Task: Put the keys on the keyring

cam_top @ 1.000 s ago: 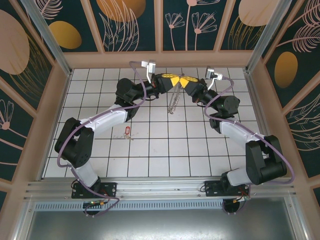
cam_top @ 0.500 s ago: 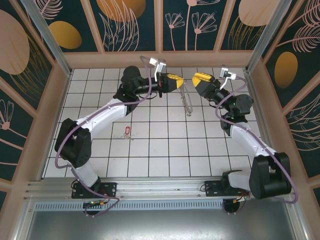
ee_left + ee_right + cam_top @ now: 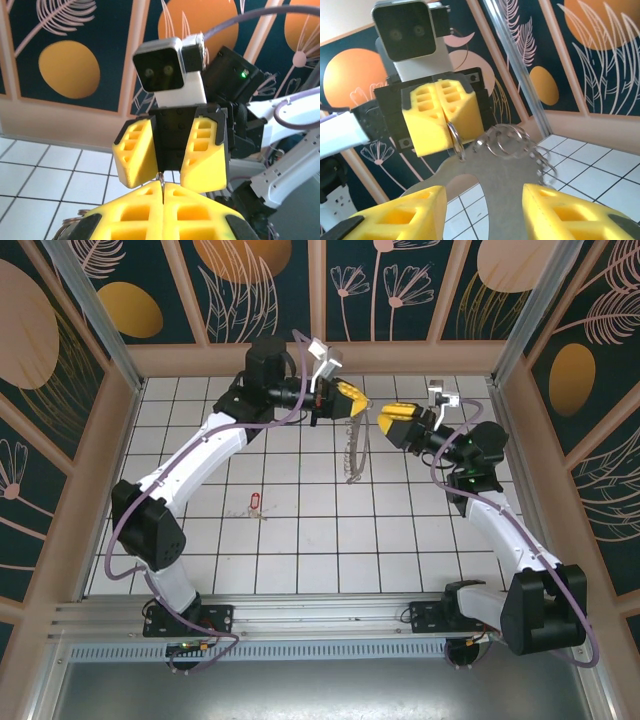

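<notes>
My left gripper (image 3: 352, 402) is shut on the keyring (image 3: 351, 455), which hangs from it as a long dangling bunch above the back of the tiled floor. In the left wrist view its yellow fingers (image 3: 125, 212) pinch a thin wire loop (image 3: 162, 179). My right gripper (image 3: 393, 421) stands open just to the right, facing the left one. In the right wrist view a flat grey metal piece (image 3: 505, 175) and several rings (image 3: 512, 141) hang in front of its spread fingers (image 3: 415, 210). A key (image 3: 254, 502) with a red-pink head lies on the floor, left of centre.
Patterned walls with an aluminium frame close the tiled floor (image 3: 320, 550) on three sides. Both arms arch over the back half; purple cables loop beside them.
The right gripper, shut beside the left one a second ago, has opened and drawn back to the right. The left gripper kept its height with the keyring still hanging from it.
</notes>
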Robot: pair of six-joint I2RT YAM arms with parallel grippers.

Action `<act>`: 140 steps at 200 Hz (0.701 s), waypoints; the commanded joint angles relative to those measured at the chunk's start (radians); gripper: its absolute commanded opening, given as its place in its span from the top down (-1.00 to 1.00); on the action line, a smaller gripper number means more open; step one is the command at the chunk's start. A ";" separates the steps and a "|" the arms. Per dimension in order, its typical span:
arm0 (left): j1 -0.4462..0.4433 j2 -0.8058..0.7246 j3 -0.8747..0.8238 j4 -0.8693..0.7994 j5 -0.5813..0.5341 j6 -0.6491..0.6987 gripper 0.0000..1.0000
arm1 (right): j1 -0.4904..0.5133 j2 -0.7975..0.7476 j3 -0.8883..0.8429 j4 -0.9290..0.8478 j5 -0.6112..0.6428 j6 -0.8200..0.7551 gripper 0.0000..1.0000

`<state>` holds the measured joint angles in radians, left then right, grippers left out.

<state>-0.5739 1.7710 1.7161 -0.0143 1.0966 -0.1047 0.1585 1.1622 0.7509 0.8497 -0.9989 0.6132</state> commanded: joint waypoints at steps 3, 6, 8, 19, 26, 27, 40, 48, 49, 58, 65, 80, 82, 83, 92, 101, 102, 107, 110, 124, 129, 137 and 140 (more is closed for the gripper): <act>0.007 0.013 0.034 -0.102 0.071 0.071 1.00 | -0.006 0.007 0.047 0.002 -0.083 -0.035 0.17; 0.006 0.013 0.033 -0.103 0.072 0.071 1.00 | -0.007 0.008 0.049 0.002 -0.086 -0.035 0.18; 0.007 0.013 0.032 -0.104 0.073 0.071 1.00 | -0.007 0.009 0.050 0.004 -0.087 -0.035 0.18; 0.006 0.014 0.031 -0.112 0.078 0.075 1.00 | -0.004 0.012 0.053 0.008 -0.093 -0.032 0.21; 0.006 0.013 0.031 -0.114 0.084 0.079 1.00 | -0.003 0.014 0.056 0.009 -0.096 -0.031 0.21; 0.006 0.014 0.031 -0.115 0.085 0.079 1.00 | -0.002 0.015 0.057 0.009 -0.096 -0.031 0.21; 0.006 0.013 0.031 -0.119 0.091 0.079 1.00 | 0.002 0.019 0.063 0.010 -0.101 -0.032 0.24; 0.006 0.013 0.031 -0.121 0.093 0.080 1.00 | 0.002 0.022 0.065 0.009 -0.102 -0.032 0.24; 0.006 0.014 0.031 -0.121 0.093 0.080 1.00 | 0.003 0.024 0.066 0.009 -0.102 -0.032 0.24; 0.007 0.014 0.032 -0.122 0.095 0.080 1.00 | 0.007 0.028 0.067 0.013 -0.102 -0.031 0.26; 0.007 0.015 0.033 -0.123 0.098 0.080 1.00 | 0.011 0.032 0.070 0.015 -0.102 -0.030 0.26; 0.007 0.018 0.034 -0.125 0.104 0.080 1.00 | 0.019 0.043 0.075 0.022 -0.101 -0.029 0.27; 0.006 0.018 0.034 -0.125 0.105 0.079 1.00 | 0.020 0.043 0.077 0.023 -0.101 -0.029 0.28; 0.006 0.018 0.034 -0.125 0.106 0.079 1.00 | 0.021 0.043 0.077 0.024 -0.101 -0.029 0.29; 0.006 0.019 0.034 -0.125 0.106 0.080 1.00 | 0.028 0.050 0.084 0.023 -0.101 -0.030 0.31; 0.007 0.020 0.034 -0.125 0.106 0.080 1.00 | 0.036 0.057 0.090 0.023 -0.101 -0.030 0.32; 0.007 0.020 0.033 -0.125 0.106 0.079 1.00 | 0.036 0.059 0.091 0.023 -0.101 -0.030 0.32; 0.007 0.020 0.033 -0.125 0.106 0.078 1.00 | 0.040 0.063 0.094 0.023 -0.101 -0.030 0.33; 0.006 0.020 0.034 -0.125 0.107 0.079 1.00 | 0.043 0.065 0.096 0.023 -0.101 -0.031 0.33; 0.006 0.020 0.034 -0.125 0.110 0.078 1.00 | 0.052 0.074 0.103 0.023 -0.096 -0.033 0.36; 0.006 0.021 0.034 -0.125 0.109 0.076 1.00 | 0.056 0.077 0.104 0.025 -0.096 -0.033 0.37; 0.006 0.022 0.033 -0.124 0.110 0.077 1.00 | 0.059 0.082 0.105 0.026 -0.094 -0.033 0.38; 0.006 0.022 0.034 -0.124 0.111 0.077 1.00 | 0.061 0.083 0.106 0.027 -0.095 -0.033 0.39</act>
<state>-0.5739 1.7832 1.7172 -0.1402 1.1713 -0.0479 0.2050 1.2324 0.8162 0.8410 -1.0756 0.6010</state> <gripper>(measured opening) 0.050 0.315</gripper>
